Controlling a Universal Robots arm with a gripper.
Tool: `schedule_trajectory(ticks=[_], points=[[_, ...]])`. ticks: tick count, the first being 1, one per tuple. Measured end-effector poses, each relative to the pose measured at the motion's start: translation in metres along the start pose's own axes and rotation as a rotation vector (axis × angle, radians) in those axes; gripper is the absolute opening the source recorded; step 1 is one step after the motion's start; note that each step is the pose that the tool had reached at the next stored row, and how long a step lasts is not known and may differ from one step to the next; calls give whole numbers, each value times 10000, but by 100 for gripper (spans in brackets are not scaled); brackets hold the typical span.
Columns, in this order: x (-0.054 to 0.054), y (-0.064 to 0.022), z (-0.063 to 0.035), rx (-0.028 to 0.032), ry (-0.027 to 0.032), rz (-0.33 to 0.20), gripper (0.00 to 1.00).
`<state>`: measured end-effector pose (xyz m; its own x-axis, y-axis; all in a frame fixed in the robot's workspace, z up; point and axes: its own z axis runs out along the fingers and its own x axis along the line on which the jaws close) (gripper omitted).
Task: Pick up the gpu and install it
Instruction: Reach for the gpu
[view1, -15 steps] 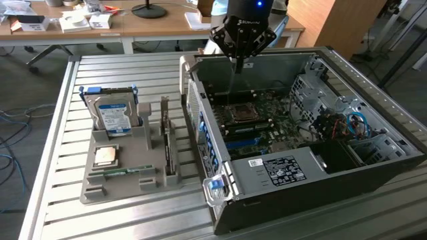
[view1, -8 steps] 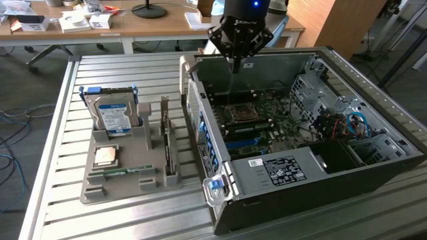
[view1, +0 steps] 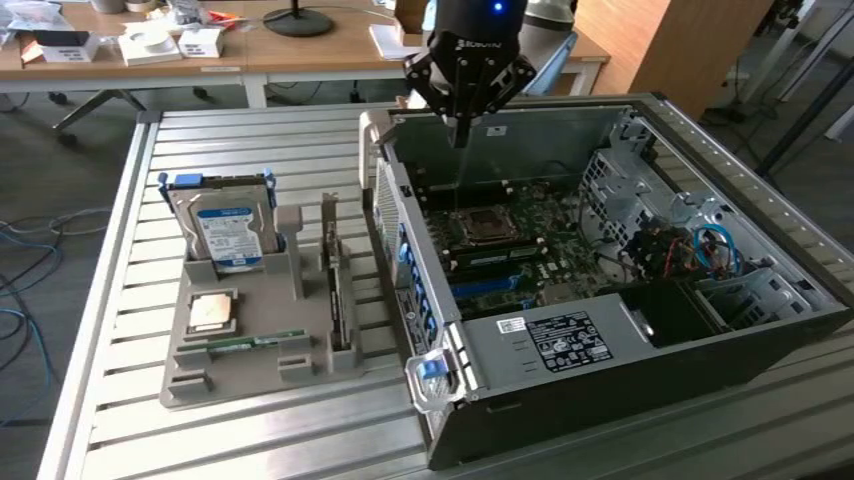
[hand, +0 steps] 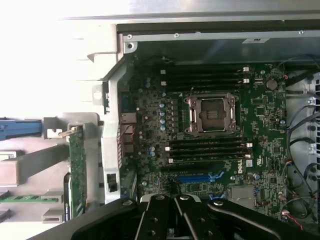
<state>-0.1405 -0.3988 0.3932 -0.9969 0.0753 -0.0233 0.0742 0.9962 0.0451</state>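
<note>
While the gripper (view1: 461, 132) hangs clenched and empty over the open case (view1: 561, 135), the gpu (view1: 331, 290) stands edge-on in the grey holder (view1: 254, 378) beside it; light, stiff, likely fragile, best pinched across its top edge.

On the table (view1: 200, 140) a rack (view1: 287, 300) sits at the exterior view's left, with the case (view1: 574, 400) just beside it on the right. In the rack the hard drive (view1: 227, 235) stands at the back, and the gpu (view1: 331, 290) stands on edge along the side nearest the case. The cpu (view1: 214, 312) and the memory stick (view1: 247, 343) lie in front of the drive. The motherboard (view1: 521, 240) lies in the case, the gripper (view1: 461, 135) above its far end
</note>
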Motion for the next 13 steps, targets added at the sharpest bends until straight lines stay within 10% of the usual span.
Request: schedule_trajectory(ticks=[13], points=[[206,-14,-4,-1,-5,0,11]])
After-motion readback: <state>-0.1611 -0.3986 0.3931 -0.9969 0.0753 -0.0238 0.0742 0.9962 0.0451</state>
